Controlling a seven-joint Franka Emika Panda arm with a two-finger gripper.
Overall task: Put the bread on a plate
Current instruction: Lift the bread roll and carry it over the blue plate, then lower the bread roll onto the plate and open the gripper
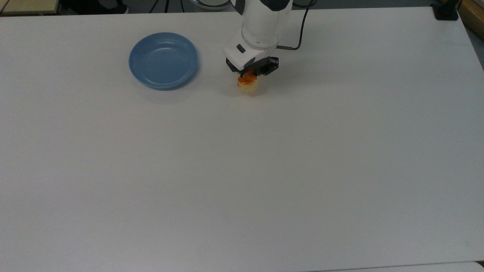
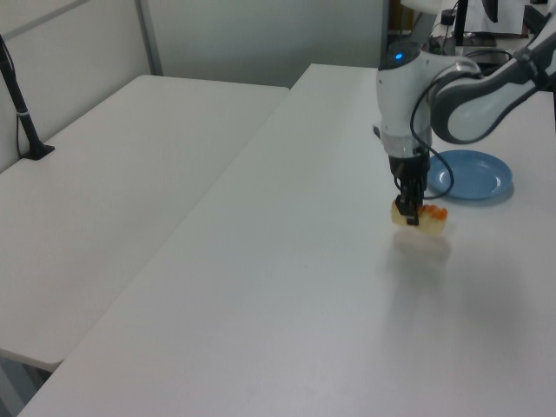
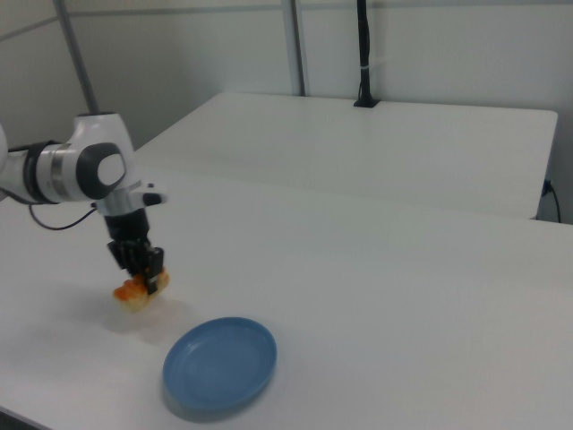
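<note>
The bread (image 1: 247, 84), pale yellow with orange-brown glaze on top, hangs a little above the white table (image 1: 242, 170), its shadow lying beneath it in the left view. My gripper (image 1: 250, 74) points straight down and is shut on the bread (image 2: 423, 215) across its width. The light-blue plate (image 1: 163, 60) lies empty on the table to the top view's left of the bread, about a plate's width away. In the right view the plate (image 3: 219, 363) sits nearer the camera than the bread (image 3: 134, 293) and the gripper (image 3: 148, 274).
A black cable (image 1: 298, 34) loops off the arm's wrist. A black clamp (image 1: 446, 11) sits at the table's far right corner in the top view. A second white table (image 2: 113, 191) with a black post (image 2: 22, 113) adjoins in the left view.
</note>
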